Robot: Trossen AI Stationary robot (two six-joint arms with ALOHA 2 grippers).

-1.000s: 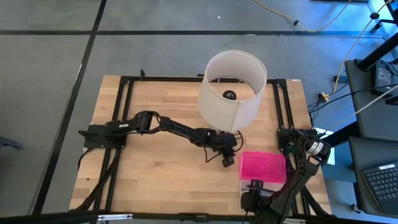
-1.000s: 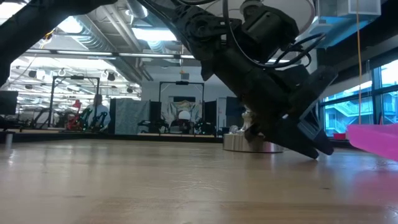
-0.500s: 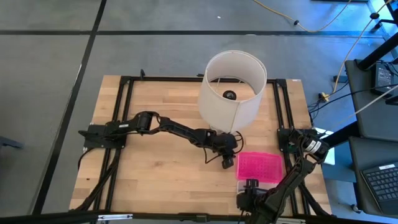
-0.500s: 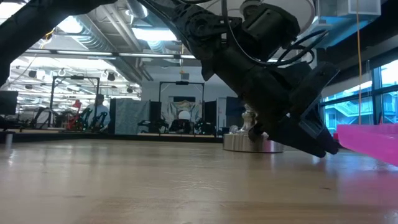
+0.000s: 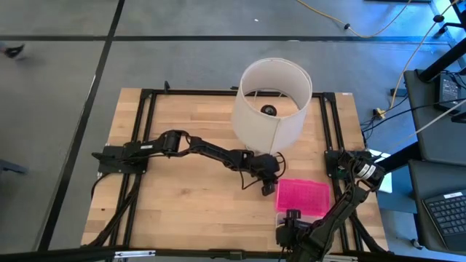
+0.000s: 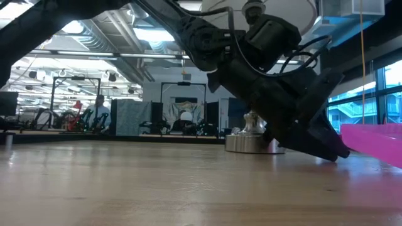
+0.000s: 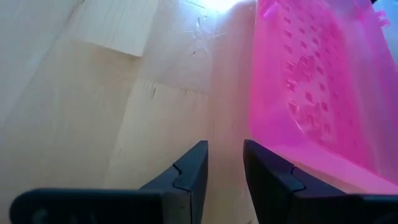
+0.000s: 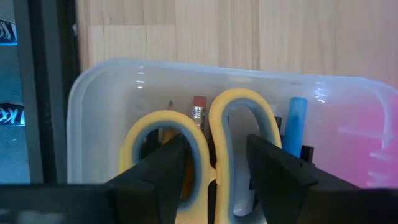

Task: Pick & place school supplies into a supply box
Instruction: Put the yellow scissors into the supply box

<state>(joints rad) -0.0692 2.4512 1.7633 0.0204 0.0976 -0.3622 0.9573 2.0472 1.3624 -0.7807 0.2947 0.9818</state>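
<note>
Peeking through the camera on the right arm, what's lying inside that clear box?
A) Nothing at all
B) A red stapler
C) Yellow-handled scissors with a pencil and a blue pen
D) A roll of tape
C: the yellow-handled scissors, a pencil and a blue pen lie inside the clear box.

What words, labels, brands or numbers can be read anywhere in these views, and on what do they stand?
No text can be read in full.
White characters on a dark surface at the right wrist view's edge: cut off, unreadable.
Pink lid, scissors, pencil, lampshade: no markings visible.
</note>
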